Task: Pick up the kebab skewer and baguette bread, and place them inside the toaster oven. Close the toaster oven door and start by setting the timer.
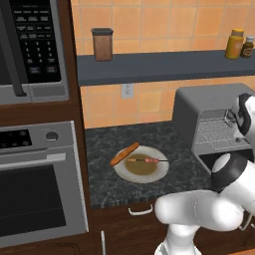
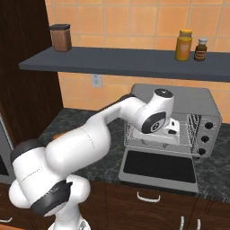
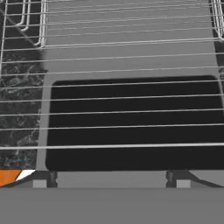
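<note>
Hovering spread wide and empty, the pincer (image 3: 111, 183) overlooks the toaster oven's wire rack (image 3: 131, 57).

- Toaster oven (image 2: 175, 117) mouth partly blocked by the arm's wrist and pincer (image 3: 111, 177), jaws spread wide over the pulled-out wire rack (image 3: 131, 65).
- Toaster oven door (image 2: 158, 167) dropped flat, covering the desk (image 1: 107, 172) in front.
- Clear from above over the plate (image 1: 149, 175), well left of the oven.
- Capped overhead by the shelf (image 1: 164, 64).

kitchen, built-in oven (image 1: 37, 184), microwave (image 1: 32, 47), tiled wall (image 2: 134, 20)
</note>
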Controlling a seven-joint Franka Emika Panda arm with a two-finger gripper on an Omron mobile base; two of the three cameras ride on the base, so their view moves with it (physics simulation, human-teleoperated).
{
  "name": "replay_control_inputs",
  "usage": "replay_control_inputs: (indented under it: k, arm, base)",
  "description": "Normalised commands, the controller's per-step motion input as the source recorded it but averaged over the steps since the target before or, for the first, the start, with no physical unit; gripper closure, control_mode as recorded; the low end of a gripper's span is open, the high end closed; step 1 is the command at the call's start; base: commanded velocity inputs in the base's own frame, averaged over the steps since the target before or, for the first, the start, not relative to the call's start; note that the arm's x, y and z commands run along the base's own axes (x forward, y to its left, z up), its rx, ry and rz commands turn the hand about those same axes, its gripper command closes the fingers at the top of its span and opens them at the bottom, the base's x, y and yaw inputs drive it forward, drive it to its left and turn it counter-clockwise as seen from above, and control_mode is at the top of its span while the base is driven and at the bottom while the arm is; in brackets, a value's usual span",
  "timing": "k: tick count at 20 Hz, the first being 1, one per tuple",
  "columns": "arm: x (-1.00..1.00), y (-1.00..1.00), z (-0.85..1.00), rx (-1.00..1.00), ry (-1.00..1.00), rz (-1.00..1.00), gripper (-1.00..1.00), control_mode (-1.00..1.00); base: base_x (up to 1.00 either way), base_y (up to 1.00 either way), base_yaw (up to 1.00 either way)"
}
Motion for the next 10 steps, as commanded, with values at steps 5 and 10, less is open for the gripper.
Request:
replay_control_inputs:
  k: [5,10]
  arm:
    - [-0.16,1.00,0.12,0.00,0.02,-0.03,-1.00,-1.00]
    - [0.10,1.00,0.00,0.00,0.06,-0.05,-1.00,-1.00]
  base:
    - [0.00,0.00,0.00]
    - [0.00,0.00,0.00]
